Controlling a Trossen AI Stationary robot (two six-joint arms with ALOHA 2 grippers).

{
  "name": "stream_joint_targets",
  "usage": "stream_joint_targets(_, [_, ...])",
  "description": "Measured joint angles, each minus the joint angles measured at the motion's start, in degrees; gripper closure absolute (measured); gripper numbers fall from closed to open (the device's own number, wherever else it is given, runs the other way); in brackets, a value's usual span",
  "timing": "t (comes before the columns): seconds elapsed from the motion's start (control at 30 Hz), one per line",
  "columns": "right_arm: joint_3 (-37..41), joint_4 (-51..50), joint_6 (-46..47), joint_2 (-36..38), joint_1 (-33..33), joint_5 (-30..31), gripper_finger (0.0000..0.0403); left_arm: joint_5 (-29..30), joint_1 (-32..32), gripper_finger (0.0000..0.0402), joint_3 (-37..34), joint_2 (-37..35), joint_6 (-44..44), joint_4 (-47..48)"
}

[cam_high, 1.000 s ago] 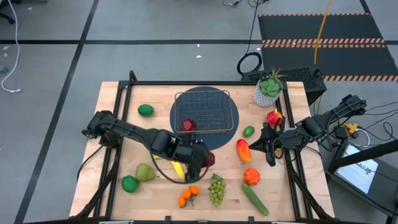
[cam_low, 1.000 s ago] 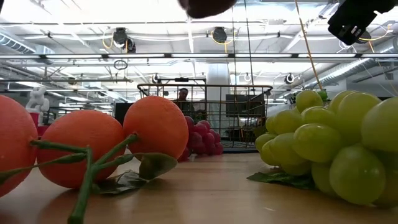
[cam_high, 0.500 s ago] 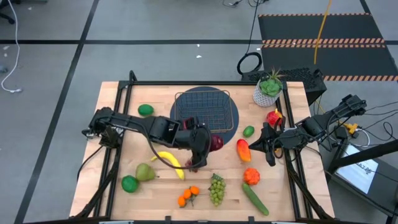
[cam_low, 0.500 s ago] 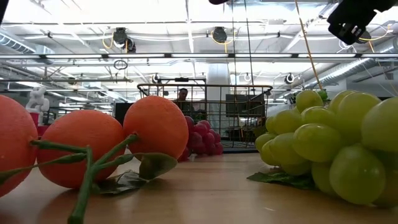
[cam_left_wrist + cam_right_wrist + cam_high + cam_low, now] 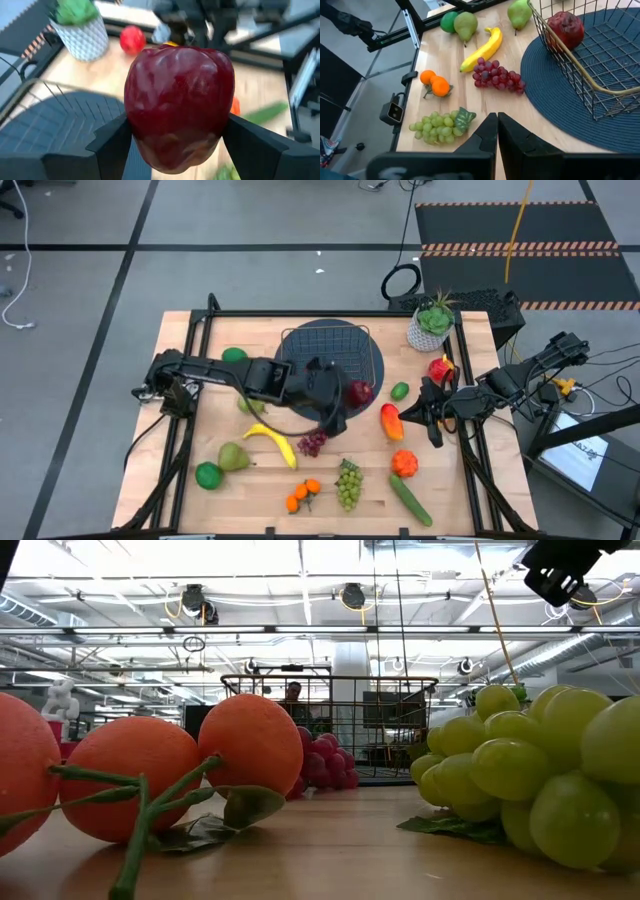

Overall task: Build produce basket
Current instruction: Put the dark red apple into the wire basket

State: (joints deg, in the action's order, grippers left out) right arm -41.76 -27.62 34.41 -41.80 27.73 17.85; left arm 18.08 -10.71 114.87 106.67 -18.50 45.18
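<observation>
Work surface: light wooden table (image 5: pixel 190 450) framed by dark rails, on a grey floor marked with dark lines. Round dark mat (image 5: pixel 300 375) near the far centre, carrying the wire basket (image 5: pixel 350 340); basket rim brass-coloured, one dark red fruit (image 5: pixel 565 27) inside. Potted plant (image 5: pixel 432 322) in a white pot at the far right corner.

Left gripper (image 5: pixel 350 395) raised over the near right edge of the mat, fingers (image 5: pixel 107 145) clamped on a dark red apple (image 5: pixel 179 105). Right gripper (image 5: pixel 497 125) parked at the right table edge, jaws closed, empty.

Loose produce on the table: banana (image 5: pixel 270 440), purple grapes (image 5: pixel 312 443), green grapes (image 5: pixel 347 483), oranges (image 5: pixel 302 495), cucumber (image 5: pixel 410 500), mango (image 5: pixel 391 421), green pear (image 5: pixel 233 456), limes (image 5: pixel 208 475).

Room, in the low view: white ceiling (image 5: pixel 150 570) with beams, pipes and hanging fixtures; a person (image 5: pixel 292 695) visible behind the basket mesh.
</observation>
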Motion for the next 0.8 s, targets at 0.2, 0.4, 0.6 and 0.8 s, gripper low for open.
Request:
stream_joint_targets(0.2, [0.0,2.1,-3.1,0.0,0.0,0.0,0.0395,0.0,3.7,0.0112,0.0,0.0,-0.3,-7.4])
stream_joint_targets(0.4, [0.0,10.9,-7.5,0.0,0.0,1.7,0.0394,0.0,6.3,0.0119,0.0,0.0,-5.4,-15.4])
stream_joint_targets(0.6, [0.0,14.5,-9.1,0.0,0.0,0.3,0.0394,0.0,7.7,0.0112,0.0,0.0,-8.1,-20.9])
stream_joint_targets(0.8, [0.0,20.7,-12.2,0.4,0.0,-1.4,0.0394,0.0,8.1,0.0111,0.0,0.0,-9.5,-23.4])
